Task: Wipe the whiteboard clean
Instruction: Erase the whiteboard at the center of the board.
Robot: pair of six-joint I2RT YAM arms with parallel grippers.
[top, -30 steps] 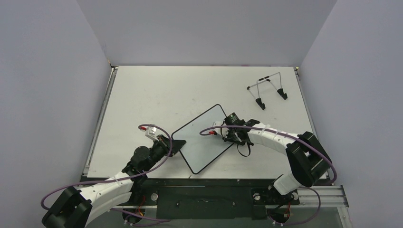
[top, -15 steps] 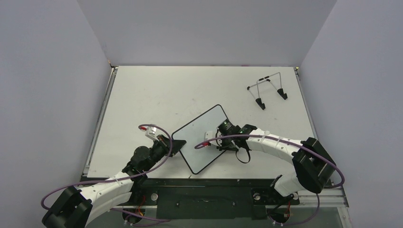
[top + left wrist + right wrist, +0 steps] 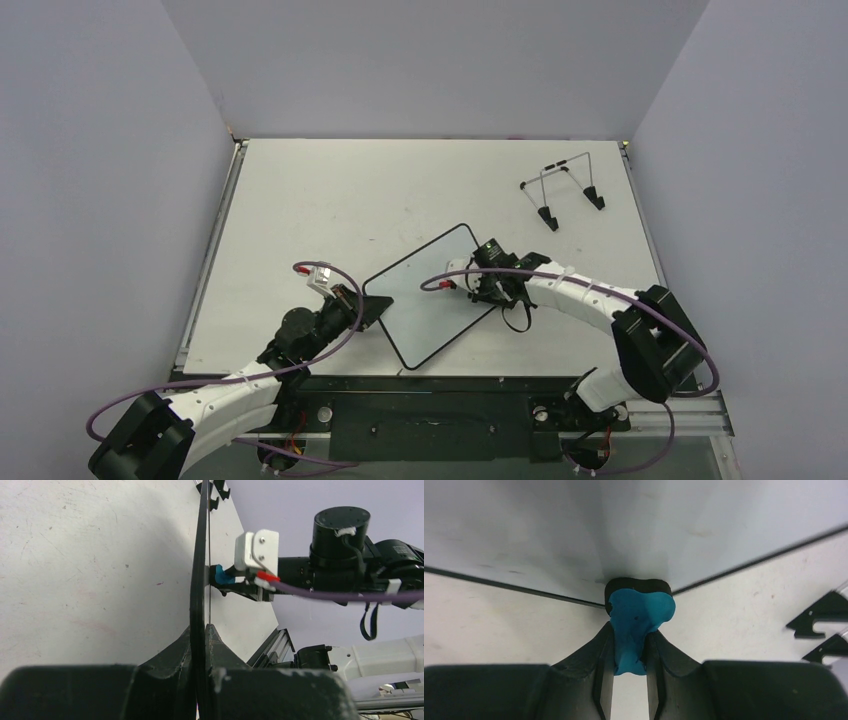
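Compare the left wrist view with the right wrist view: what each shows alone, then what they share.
Left wrist only: the left gripper shut on the whiteboard by its rim, seen edge-on, and the right arm's purple cable. Right wrist only: the right gripper pinching the blue eraser at its waist. Both: eraser against whiteboard, the wire stand, the table.

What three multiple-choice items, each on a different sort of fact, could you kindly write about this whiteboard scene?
1. The wire stand sits on the table: A far right; B near left; C centre.
2. The eraser in the right gripper is: A red; B blue; C yellow.
3. The left gripper is: A open; B shut on nothing; C shut on the whiteboard's edge.
Answers: A, it stands near the far right corner; B, the wrist view shows blue; C, it clamps the black rim.
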